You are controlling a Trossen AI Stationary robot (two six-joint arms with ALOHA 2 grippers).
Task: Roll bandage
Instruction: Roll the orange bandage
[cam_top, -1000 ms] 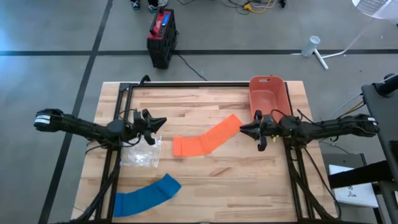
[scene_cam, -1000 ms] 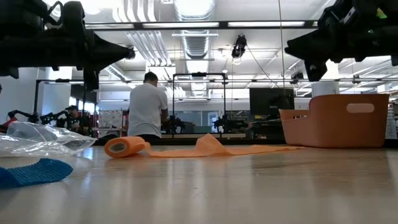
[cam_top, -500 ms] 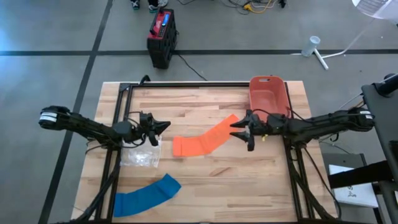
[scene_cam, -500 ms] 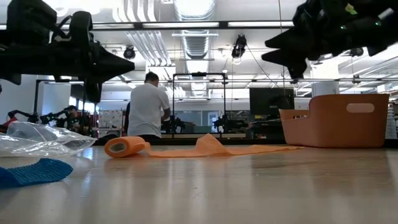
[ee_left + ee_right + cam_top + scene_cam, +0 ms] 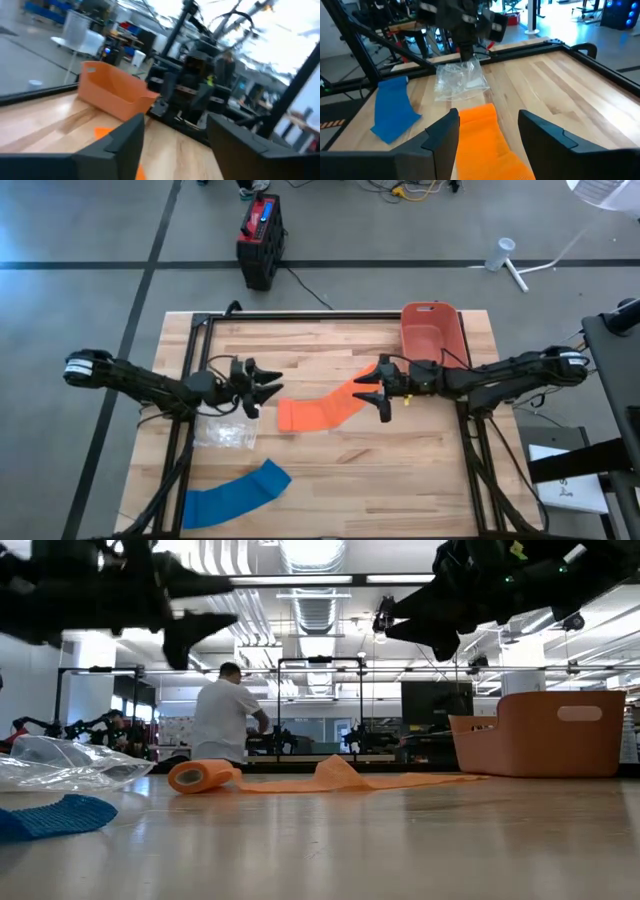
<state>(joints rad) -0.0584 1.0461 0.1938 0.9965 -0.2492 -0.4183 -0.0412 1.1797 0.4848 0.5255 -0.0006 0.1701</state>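
Note:
An orange bandage lies on the wooden table; its rolled end is toward the left and its loose strip runs flat toward the right, with one hump. My left gripper hovers open just left of the rolled end, above the table. Over the strip's far right part hovers my right gripper, also open; in the right wrist view the bandage lies below and between its fingers. Neither gripper touches anything.
A blue bandage lies at the near left, and a clear plastic bag sits beside my left gripper. An orange bin stands at the far right. A person stands in the room beyond the table.
Both grippers have gone toward the table's middle, closing in on the orange bandage from either side. The right one opened first, then the left one opened. The bandage has stayed where it was.

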